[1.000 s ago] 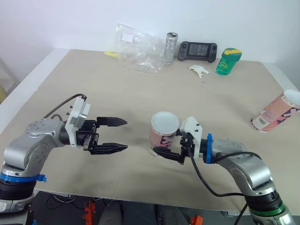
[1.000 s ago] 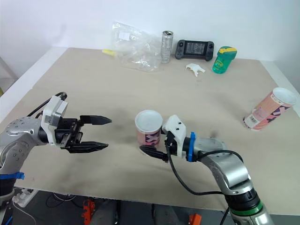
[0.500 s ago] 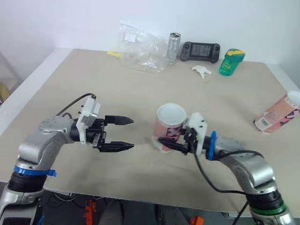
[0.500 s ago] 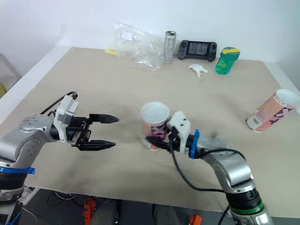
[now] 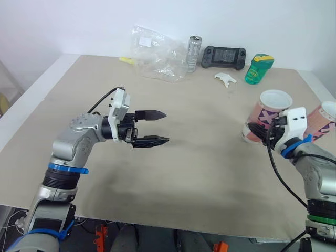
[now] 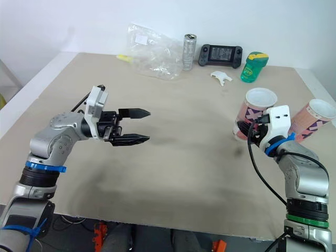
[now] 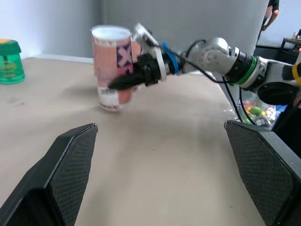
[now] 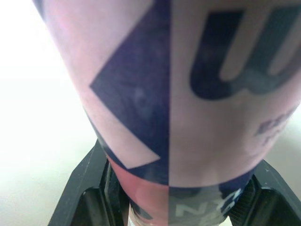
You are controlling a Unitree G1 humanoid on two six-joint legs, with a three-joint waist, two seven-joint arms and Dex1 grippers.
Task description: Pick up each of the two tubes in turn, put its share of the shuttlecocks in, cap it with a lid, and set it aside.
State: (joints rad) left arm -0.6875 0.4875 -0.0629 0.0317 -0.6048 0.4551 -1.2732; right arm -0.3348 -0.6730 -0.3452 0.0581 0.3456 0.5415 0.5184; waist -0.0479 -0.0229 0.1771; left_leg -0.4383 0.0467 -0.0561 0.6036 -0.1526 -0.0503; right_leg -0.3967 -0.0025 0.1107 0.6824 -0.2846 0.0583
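Observation:
A pink and navy tube (image 5: 266,112) with a white lid stands slightly tilted near the table's right side. My right gripper (image 5: 255,129) is shut on its lower part; in the right wrist view the tube (image 8: 188,94) sits between both black fingers (image 8: 80,188). Whether its base touches the table I cannot tell. The second tube (image 6: 313,118), also white-topped, leans just to the right of it. My left gripper (image 5: 166,126) hangs open over the table's left-middle with nothing between its fingers, pointing toward the held tube (image 7: 112,66).
Along the far edge lie a crumpled clear plastic bag (image 5: 155,52), a silver can (image 5: 193,53), a black game controller (image 5: 224,56), a green bottle (image 5: 258,69) and a small white piece (image 5: 224,79). The table's right edge runs close behind the tubes.
My right gripper has carried the capped tube from the table's middle over to the right, beside the second tube. My left gripper has moved farther out over the table, still open.

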